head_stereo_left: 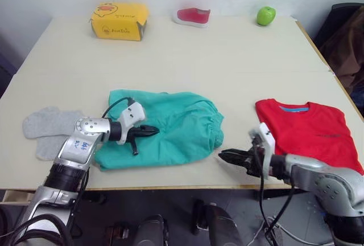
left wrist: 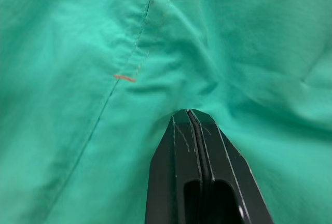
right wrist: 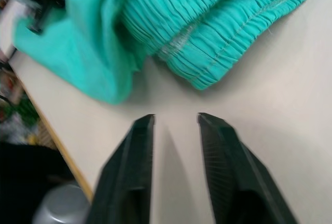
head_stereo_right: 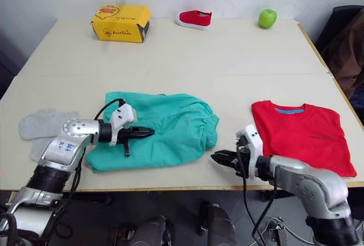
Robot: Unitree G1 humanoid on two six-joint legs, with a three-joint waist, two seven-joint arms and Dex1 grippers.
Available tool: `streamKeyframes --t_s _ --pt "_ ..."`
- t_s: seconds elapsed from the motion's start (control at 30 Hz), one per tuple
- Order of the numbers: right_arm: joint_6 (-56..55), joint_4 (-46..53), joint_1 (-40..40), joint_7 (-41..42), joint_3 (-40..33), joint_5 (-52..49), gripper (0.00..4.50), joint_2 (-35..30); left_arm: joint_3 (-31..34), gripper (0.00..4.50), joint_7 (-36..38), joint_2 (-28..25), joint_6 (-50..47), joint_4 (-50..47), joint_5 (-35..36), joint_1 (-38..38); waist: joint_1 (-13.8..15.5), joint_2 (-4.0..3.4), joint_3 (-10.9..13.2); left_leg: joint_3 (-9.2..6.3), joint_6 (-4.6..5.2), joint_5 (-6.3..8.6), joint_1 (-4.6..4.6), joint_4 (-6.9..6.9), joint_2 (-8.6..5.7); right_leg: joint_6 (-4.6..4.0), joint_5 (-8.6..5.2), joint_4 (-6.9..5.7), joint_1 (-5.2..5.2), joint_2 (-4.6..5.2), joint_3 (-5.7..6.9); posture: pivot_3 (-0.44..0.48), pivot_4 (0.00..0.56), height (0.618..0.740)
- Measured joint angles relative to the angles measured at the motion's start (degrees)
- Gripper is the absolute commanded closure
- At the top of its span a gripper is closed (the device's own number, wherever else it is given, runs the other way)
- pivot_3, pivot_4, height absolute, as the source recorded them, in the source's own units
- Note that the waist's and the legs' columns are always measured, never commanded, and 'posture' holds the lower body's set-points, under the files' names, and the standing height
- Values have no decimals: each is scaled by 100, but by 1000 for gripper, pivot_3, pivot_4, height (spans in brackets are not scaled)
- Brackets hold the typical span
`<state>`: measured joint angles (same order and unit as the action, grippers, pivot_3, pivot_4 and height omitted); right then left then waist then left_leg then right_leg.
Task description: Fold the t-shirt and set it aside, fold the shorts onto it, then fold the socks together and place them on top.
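Note:
The teal shorts (head_stereo_left: 170, 126) lie spread at the front middle of the table, gathered waistband (right wrist: 218, 32) toward the right. My left gripper (head_stereo_left: 149, 132) rests on their left half, shut, and the cloth (left wrist: 129, 53) puckers at its tips. My right gripper (head_stereo_left: 224, 156) stands open low over the bare table, a little short of the waistband's near corner; nothing is between its fingers (right wrist: 137, 146). The red t-shirt (head_stereo_left: 313, 132) lies flat at the front right, collar away from me. The grey socks (head_stereo_left: 48, 129) lie at the front left, beside my left arm.
A yellow box (head_stereo_left: 119, 21), a red-and-white shoe (head_stereo_left: 192, 16) and a green apple (head_stereo_left: 265, 15) stand along the far edge. A dark chair (head_stereo_left: 347, 41) is past the table's right side. The table's front edge (head_stereo_left: 170, 188) runs just below both grippers.

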<state>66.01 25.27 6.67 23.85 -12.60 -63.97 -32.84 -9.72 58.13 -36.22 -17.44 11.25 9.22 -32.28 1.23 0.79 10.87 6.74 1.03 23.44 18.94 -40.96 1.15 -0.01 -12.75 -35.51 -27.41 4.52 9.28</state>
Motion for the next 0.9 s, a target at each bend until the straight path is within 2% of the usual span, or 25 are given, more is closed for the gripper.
streamKeyframes --t_s 0.07,0.2,0.3,0.47,0.7,0.9 --pt "90 -91 -40 -697 -185 -985 1467 294 -71 4500 62 81 122 125 -60 -121 -10 0 0 0 -3 -1 -4 2 1 -2 -1 -2 -1 -1 0 0 150 740" --pt "-76 -513 -170 -2159 -209 -2745 24 422 -120 4500 153 173 225 317 -105 -238 -2 0 0 3 -2 -1 -4 1 -1 -3 -2 -1 0 0 0 0 150 740" --pt "-498 -906 -332 -3126 -64 -3669 24 518 -154 4500 202 221 250 326 -149 -340 1 0 0 5 -2 -1 -4 2 -1 -3 -2 -2 0 0 -2 0 150 740" --pt "-963 -989 -357 -3943 187 -4658 24 661 -186 4500 247 231 354 345 -257 -340 -5 0 0 6 -2 -2 -6 1 1 -3 -2 -2 0 -1 -4 0 150 740" --pt "-1207 -1365 170 -4532 648 -4754 24 1247 -181 4500 216 250 385 343 -281 -315 -28 -1 0 7 -1 -2 -5 0 3 -2 -2 -3 -1 0 -9 0 150 740" --pt "-1726 -2129 1067 -4639 783 -4176 24 1747 -149 4500 134 249 394 299 -282 -246 -80 -1 0 6 0 -3 -5 0 5 -2 -2 -5 -1 -1 -8 0 150 740"
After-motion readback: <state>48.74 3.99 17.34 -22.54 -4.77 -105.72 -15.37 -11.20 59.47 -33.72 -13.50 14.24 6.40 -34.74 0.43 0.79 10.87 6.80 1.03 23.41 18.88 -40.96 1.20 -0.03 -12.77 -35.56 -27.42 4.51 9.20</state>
